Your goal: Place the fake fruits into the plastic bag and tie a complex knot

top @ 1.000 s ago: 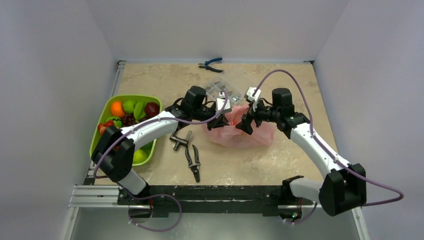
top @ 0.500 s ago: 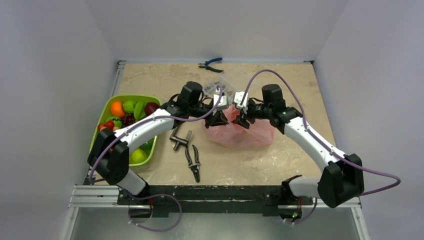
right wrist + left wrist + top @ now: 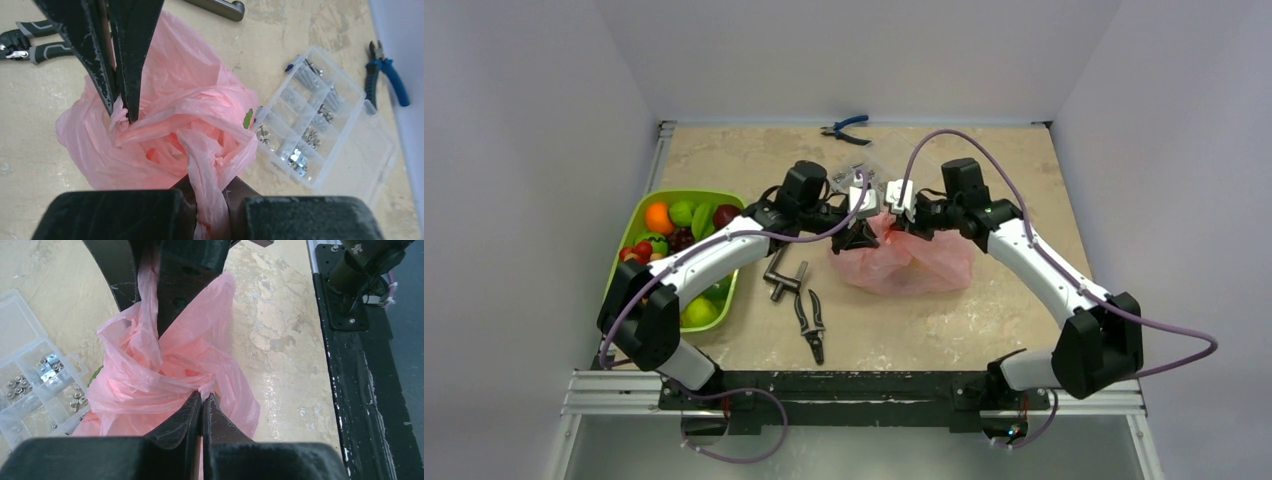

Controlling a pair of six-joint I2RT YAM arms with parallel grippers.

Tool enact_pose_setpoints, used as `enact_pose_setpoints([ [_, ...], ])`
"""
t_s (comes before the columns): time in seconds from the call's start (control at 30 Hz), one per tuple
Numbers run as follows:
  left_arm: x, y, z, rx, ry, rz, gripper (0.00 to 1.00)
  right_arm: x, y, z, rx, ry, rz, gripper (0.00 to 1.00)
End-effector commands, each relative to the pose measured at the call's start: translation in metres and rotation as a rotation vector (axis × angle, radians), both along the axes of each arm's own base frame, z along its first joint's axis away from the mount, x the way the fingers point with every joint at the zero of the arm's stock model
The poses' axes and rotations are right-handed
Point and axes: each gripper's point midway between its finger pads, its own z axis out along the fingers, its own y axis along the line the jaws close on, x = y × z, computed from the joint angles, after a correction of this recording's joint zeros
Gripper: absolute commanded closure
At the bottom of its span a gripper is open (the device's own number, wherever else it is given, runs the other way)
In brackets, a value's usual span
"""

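Note:
The pink plastic bag point(image 3: 914, 265) lies bunched at mid-table. My left gripper point(image 3: 861, 238) is shut on a pinch of its film point(image 3: 202, 396) at the near rim. My right gripper point(image 3: 900, 222) is shut on a twisted handle strand point(image 3: 210, 181), which runs up between its fingers point(image 3: 175, 285). The two grippers meet tip to tip over the bag's mouth. Reddish shapes point(image 3: 156, 156) show through the film. More fake fruits point(image 3: 674, 215), orange, green and dark red, lie in the lime-green tray point(image 3: 624, 290). I cannot make out a knot.
A clear compartment box of nuts point(image 3: 856, 180) point(image 3: 312, 135) touches the bag's far side. Blue pliers point(image 3: 844, 128) lie at the back edge. A metal T-handle tool point(image 3: 784, 278) and black pliers point(image 3: 811, 322) lie between the bag and the tray.
My right gripper has moved left to the bag's mouth and gone from open to shut on the handle strand. The left gripper has stayed shut on the bag, shifting slightly left.

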Motion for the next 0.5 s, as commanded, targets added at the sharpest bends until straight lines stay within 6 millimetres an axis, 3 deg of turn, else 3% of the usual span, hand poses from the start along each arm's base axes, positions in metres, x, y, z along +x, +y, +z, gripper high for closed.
enact_pose_setpoints([
  [0.0, 0.009, -0.006, 0.001, 0.052, -0.090, 0.045, 1.00, -0.001, 0.012, 0.022, 0.115, 0.090, -0.050, 1.00],
  [0.1, 0.010, -0.012, -0.013, 0.092, -0.137, 0.076, 1.00, -0.012, 0.017, 0.025, 0.191, 0.183, -0.089, 1.00],
  [0.3, 0.059, -0.005, -0.048, 0.182, -0.097, 0.389, 1.00, -0.033, 0.023, 0.035, 0.342, 0.390, -0.171, 1.00],
  [0.47, 0.081, 0.007, -0.028, -0.015, 0.027, 0.518, 1.00, -0.053, 0.024, 0.028, 0.395, 0.556, -0.224, 1.00],
])
